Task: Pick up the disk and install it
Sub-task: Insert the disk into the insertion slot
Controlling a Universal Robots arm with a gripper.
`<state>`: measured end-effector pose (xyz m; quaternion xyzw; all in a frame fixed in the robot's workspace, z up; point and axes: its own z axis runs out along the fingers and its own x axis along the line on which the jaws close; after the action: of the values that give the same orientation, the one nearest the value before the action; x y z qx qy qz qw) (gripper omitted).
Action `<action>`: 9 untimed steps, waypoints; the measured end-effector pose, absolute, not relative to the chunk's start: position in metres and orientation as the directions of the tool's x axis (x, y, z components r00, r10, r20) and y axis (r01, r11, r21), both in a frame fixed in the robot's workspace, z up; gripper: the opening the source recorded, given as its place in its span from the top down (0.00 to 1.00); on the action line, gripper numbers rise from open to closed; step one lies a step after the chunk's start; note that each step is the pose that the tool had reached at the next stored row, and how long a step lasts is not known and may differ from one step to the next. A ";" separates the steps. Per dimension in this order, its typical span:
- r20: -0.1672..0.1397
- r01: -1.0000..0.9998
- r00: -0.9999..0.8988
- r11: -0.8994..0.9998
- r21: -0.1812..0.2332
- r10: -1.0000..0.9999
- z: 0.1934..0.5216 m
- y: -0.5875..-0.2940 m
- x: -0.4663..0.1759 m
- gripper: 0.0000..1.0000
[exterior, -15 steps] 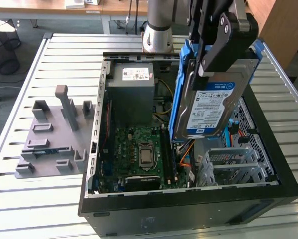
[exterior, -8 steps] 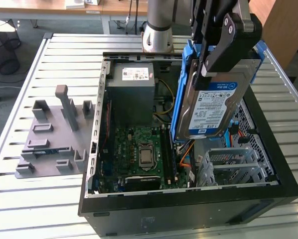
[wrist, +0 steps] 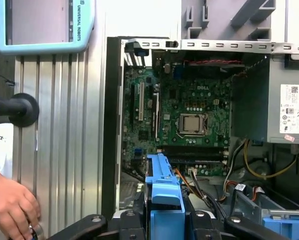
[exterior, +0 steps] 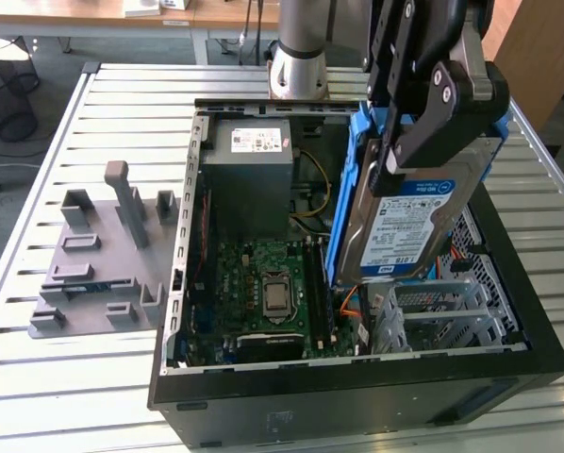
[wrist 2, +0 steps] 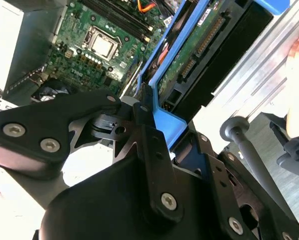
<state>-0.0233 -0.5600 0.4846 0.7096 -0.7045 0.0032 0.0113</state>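
Over at 9 o'clock in the exterior view, a grey plastic fixture plate with upright pegs (exterior: 98, 264) lies on the slatted metal surface (exterior: 37, 377), just beside the open black computer case (exterior: 357, 401). Inside the case, the big grey metal power-supply box (exterior: 247, 184) sits around 11 o'clock, and the green motherboard (exterior: 263, 283) is at roughly 7 o'clock.

Then at 3 o'clock of the case you've got the flat silver metal disk with a white-and-blue label and blue plastic side rails (exterior: 409, 226). It's hanging tilted, label toward the camera, with its lower end down by the orange cables, close over the silver metal drive cage (exterior: 433, 316) at 5 o'clock. Can't tell if they touch.

The black gripper (exterior: 405, 156) has its fingers (exterior: 433, 113) clamped on the disk's upper end. In the first wrist view, a person's hand (wrist: 12, 205) is on the surface outside the case.
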 end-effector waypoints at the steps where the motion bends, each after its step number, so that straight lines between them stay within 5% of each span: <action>1: 0.021 -1.000 0.007 -0.007 0.012 -1.000 0.483 -0.560 -0.021 0.64; 9: 0.021 -1.000 0.007 -0.007 0.012 -1.000 0.474 -0.560 0.001 0.64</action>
<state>0.0011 -0.5600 0.4738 0.7096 -0.7045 0.0033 0.0115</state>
